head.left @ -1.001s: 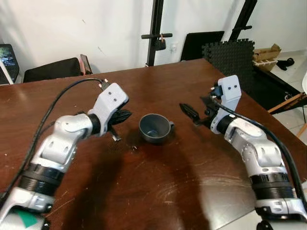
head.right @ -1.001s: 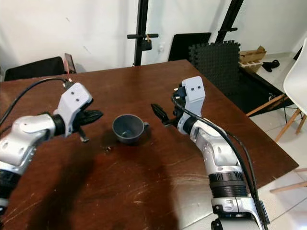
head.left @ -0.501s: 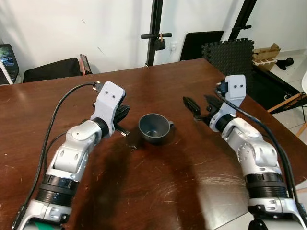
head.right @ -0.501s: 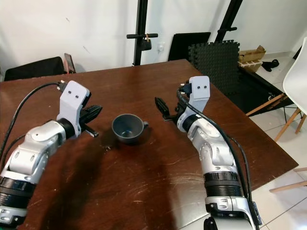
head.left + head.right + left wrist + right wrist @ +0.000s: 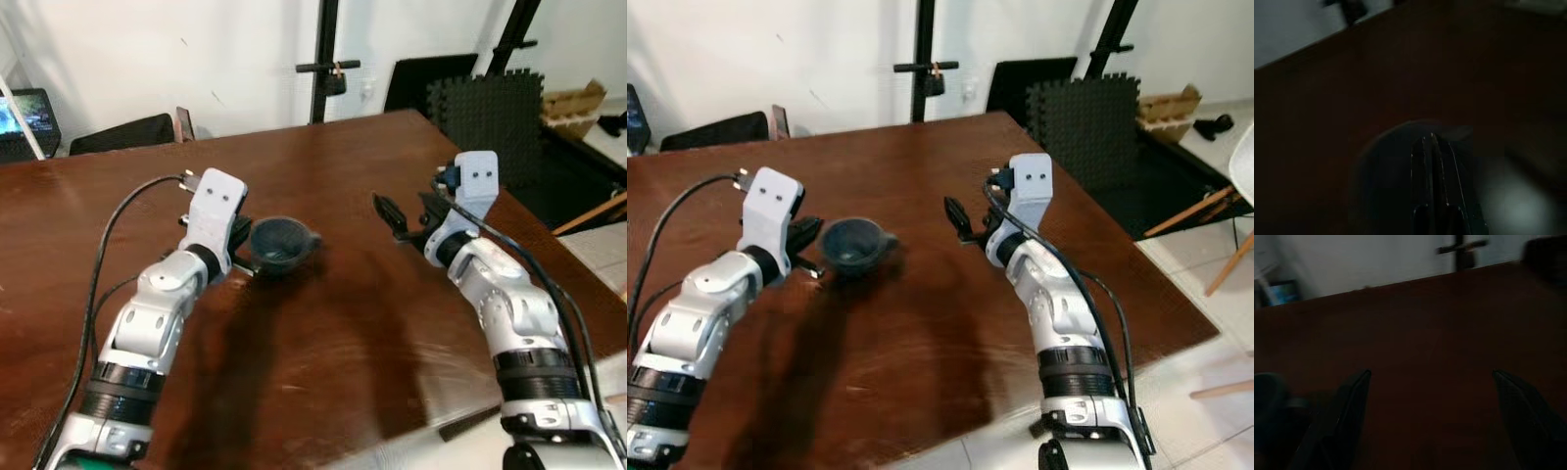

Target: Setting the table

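Dark brown wood of the worktop (image 5: 323,343) carries a single piece of tableware, a dark grey cup (image 5: 282,245), so we judge the table-setting barely begun: one cup is out, and we see no plate, cutlery or further place items. Our left end effector (image 5: 238,257) sits just beside the cup on its left; in the left wrist view its fingers (image 5: 1432,181) lie pressed together with nothing between them, pointing at the cup's rim. Our right end effector (image 5: 404,223) hovers well apart to the cup's right, fingers (image 5: 1347,406) spread wide and holding nothing. Compared with half a second ago, our head camera has swung, so the whole scene sits differently. Even so, the cup now lies closer to our left end effector, seemingly nudged or approached, while our right arm keeps much the same pose.
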### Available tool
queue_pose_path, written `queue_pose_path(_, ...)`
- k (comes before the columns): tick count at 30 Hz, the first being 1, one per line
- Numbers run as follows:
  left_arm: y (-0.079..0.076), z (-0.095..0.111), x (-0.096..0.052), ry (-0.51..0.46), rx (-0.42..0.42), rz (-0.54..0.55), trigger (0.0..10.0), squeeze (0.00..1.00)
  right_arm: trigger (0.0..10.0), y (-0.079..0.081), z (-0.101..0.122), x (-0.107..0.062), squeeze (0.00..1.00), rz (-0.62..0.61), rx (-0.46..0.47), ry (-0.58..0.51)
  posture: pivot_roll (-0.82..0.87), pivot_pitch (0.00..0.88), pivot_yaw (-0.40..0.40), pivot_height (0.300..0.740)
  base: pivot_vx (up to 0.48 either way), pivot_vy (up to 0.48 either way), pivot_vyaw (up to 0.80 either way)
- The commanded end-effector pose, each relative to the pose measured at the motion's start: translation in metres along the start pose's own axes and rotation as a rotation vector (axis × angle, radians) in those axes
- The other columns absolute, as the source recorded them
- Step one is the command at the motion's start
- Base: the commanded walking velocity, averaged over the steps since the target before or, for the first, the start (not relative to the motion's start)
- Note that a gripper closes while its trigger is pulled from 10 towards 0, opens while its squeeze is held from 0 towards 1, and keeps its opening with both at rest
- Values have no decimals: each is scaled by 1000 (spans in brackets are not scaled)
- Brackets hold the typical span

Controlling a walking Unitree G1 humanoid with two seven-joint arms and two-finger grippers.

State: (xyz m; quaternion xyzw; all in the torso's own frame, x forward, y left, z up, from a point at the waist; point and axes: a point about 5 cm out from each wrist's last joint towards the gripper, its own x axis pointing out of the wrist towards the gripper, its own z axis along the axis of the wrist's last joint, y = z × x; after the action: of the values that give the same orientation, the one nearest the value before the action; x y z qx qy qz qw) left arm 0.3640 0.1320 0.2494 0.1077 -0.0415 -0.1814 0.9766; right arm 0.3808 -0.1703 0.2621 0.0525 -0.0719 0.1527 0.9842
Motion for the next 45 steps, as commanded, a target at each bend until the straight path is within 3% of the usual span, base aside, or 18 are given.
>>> queue_pose_path(1,8,-1,-3,13,-14,44,10000,0,10000,0,0,0,0,-2,0,-9,28,184,28,740,0,0,0)
queue_pose_path(3,11,-2,-3,16,-44,63,10000,0,10000,1,0,0,0,1,-2,-11,28,185,27,740,0,0,0)
queue_pose_path(19,16,-1,-3,22,-51,92,10000,0,10000,3,-1,-1,0,11,-3,-10,30,178,27,740,0,466,0)
queue_pose_path(39,15,0,-3,9,-10,98,10000,0,10000,4,-3,-2,0,24,-10,-3,33,171,27,740,0,0,0)
queue_pose_path(45,19,-3,-4,33,47,90,10000,0,10000,13,-5,0,0,141,-27,38,33,186,27,740,0,0,0)
